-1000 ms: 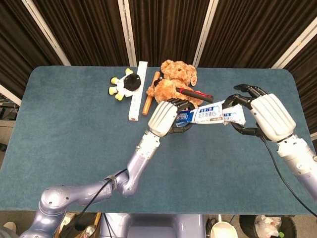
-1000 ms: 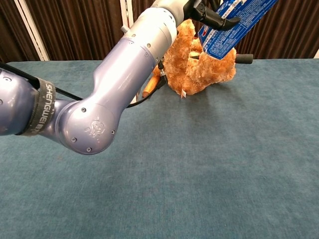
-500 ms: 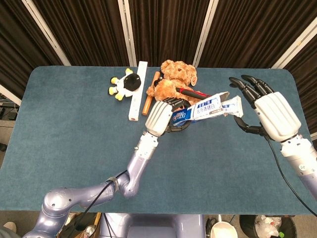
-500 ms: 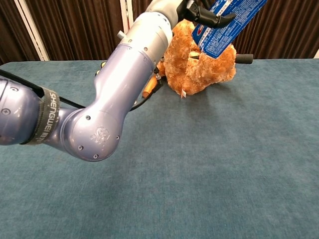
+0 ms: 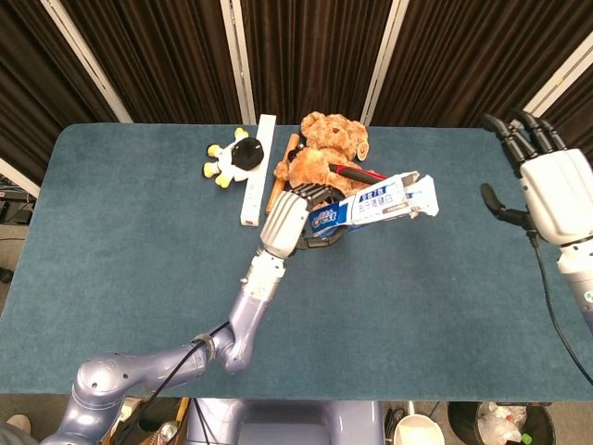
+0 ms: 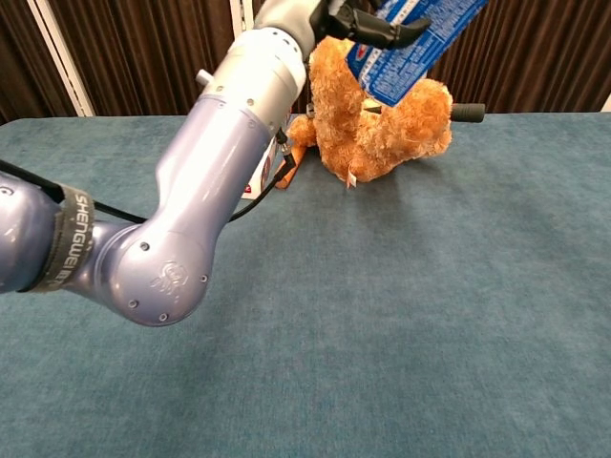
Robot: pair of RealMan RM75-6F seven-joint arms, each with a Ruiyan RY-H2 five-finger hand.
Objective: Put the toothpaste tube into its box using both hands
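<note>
My left hand (image 5: 287, 221) grips the left end of the blue and white toothpaste box (image 5: 371, 206) and holds it above the table, its far end tilted up to the right. A white end of the toothpaste tube (image 5: 423, 197) sticks out of the box's open right end, beside a raised flap. In the chest view the same left hand (image 6: 368, 21) shows at the top edge, with the box (image 6: 409, 50) in front of the bear. My right hand (image 5: 553, 190) hovers far to the right with its fingers spread, holding nothing and well apart from the box.
A brown teddy bear (image 5: 326, 148) lies at the back centre with a red-handled tool (image 5: 359, 172) across it. Left of it are an orange stick (image 5: 280, 178), a long white box (image 5: 258, 167) and a yellow and black plush toy (image 5: 232, 159). The table (image 5: 139, 269) has a blue cloth.
My right hand has let go of the box's right end and drawn away to the right with its fingers spread. My left hand has carried the box slightly left, tilted.
</note>
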